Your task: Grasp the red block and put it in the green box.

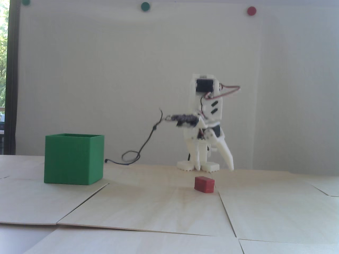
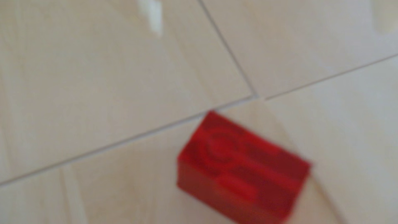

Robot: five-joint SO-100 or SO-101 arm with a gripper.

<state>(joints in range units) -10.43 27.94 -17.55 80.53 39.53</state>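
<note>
Your arm (image 1: pixel 205 116) stands folded at the far side of the desk (image 1: pixel 159 206), its upper part upright and the hand (image 1: pixel 214 168) pointing down toward the surface. In the fixed view the fingers are spread apart, one straight down, the other (image 1: pixel 227 156) angled out to the right, with nothing between them. The red block (image 1: pixel 204 184) lies on the desk just in front of the hand, below the fingertips and not touched. In the wrist view, the block (image 2: pixel 243 170) sits at the lower right by a panel seam. The green box (image 1: pixel 74 158) stands well apart at the left.
</note>
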